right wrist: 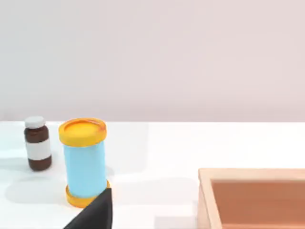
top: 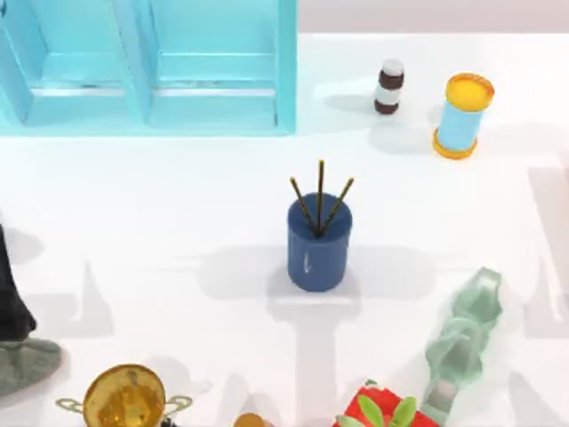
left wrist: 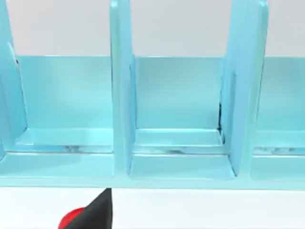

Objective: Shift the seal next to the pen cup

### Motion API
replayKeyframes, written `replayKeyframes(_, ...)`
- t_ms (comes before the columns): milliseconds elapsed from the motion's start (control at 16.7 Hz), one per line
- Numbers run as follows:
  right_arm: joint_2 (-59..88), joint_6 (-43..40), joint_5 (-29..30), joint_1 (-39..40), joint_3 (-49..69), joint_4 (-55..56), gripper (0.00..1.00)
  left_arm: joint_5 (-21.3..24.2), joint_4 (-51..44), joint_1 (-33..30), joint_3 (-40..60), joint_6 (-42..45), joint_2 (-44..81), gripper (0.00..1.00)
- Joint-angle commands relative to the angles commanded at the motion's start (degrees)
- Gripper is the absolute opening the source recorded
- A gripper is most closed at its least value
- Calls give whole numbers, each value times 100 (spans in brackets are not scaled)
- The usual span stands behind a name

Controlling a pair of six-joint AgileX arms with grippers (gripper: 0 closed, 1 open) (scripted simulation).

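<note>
- Tool of the left arm (left wrist: 97,214): a dark fingertip beside the seal's (left wrist: 71,219) red knob; grip state cannot be told.
- Pen cup (top: 317,242) stands upright mid-surface (top: 160,222).
- Right arm's tool (right wrist: 93,214): likewise unclear.

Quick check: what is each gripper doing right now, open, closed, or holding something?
Left gripper: cannot be told; a bit of the red seal sits beside it.
Right gripper: cannot be told.

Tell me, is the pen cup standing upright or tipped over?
Upright. In the top view the pen cup stands on its base on the table, its three sticks fanning from its open top.
</note>
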Motion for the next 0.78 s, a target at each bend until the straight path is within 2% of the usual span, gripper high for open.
replayKeyframes(180, 0, 0, 0, 0, 0, 0, 100, -1, -50, 10, 57, 10, 57, 100)
replayKeyframes(360, 0, 0, 0, 0, 0, 0, 100, 5, -493, 88, 594, 95, 591, 100)
replayKeyframes(540, 0, 0, 0, 0, 0, 0, 100, 27, -1287, 215, 1661, 247, 1673, 100)
replayKeyframes(780, 0, 0, 0, 0, 0, 0, 100, 65, -2714, 435, 3614, 508, 3881, 100)
